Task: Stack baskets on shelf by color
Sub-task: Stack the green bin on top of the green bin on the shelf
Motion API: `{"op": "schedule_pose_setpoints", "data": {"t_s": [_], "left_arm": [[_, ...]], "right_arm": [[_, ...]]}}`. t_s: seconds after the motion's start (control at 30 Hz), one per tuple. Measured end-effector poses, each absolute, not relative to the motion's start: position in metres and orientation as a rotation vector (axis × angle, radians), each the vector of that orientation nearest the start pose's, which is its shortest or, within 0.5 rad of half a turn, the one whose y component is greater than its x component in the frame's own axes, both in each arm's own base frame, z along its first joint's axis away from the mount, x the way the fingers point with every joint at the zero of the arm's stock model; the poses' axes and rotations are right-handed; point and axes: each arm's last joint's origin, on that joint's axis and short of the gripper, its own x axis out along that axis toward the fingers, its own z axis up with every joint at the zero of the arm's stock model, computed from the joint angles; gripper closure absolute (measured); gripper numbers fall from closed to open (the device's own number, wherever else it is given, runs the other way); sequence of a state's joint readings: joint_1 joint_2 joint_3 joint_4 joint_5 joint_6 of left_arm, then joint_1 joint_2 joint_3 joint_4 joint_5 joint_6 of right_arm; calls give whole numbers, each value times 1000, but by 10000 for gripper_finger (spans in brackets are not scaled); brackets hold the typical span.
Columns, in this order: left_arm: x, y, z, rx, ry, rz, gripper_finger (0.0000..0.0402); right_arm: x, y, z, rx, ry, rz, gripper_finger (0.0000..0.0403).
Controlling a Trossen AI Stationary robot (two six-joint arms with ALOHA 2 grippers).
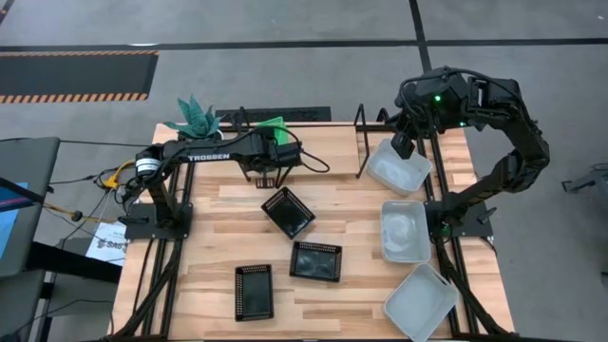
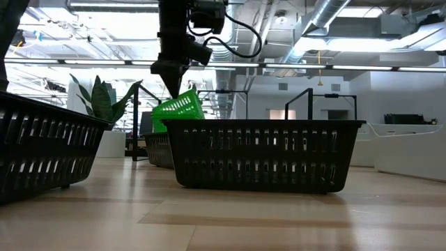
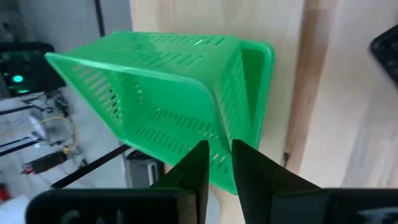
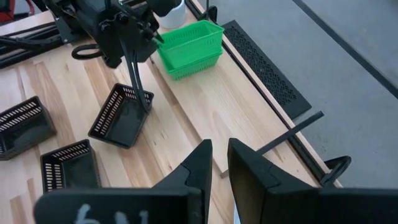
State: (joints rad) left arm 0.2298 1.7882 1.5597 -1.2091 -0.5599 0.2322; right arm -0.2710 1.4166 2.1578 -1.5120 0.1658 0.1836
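My left gripper [image 3: 217, 163] is shut on a bright green basket [image 3: 155, 93] over the shelf [image 4: 217, 106], a light board at the table's far edge. That basket is tilted on another green basket [image 3: 266, 68]; the right wrist view shows them as a green stack [image 4: 189, 43]. My right gripper [image 4: 217, 163] hovers near the shelf's right end loop [image 4: 336, 167], part open and empty, above a translucent white basket [image 1: 399, 169]. Two more white baskets [image 1: 405, 231] [image 1: 421, 301] lie along the table's right side. Three black mesh baskets [image 1: 288, 211] [image 1: 315, 260] [image 1: 254, 291] sit mid-table. My left gripper pinches the green basket's side wall at its rim [image 3: 219, 134], one finger inside and one outside. The fingers [image 2: 171, 78] come from above, pointing down. The basket hangs tilted [image 2: 178, 110], its lower side against the green basket beneath. My right gripper has nothing between its fingers; the white basket lies on the table well below it.
A green potted plant [image 1: 195, 116] stands off the shelf's left end. Black wire loops [image 1: 361, 142] rise at the shelf's ends. A black floor grate [image 4: 261, 56] lies beyond the table. Bare board shows between the green stack and the right loop.
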Motion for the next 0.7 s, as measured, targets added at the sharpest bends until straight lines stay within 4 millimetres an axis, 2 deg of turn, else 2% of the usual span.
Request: {"op": "schedule_pose_setpoints", "data": {"t_s": [0.37,0.7], "left_arm": [[312,90,273,477,1714,427,342],[315,89,272,435,1678,411,345]], "right_arm": [[180,-55,506,215,749,-487,325],[179,-55,505,216,758,-487,325]]}}
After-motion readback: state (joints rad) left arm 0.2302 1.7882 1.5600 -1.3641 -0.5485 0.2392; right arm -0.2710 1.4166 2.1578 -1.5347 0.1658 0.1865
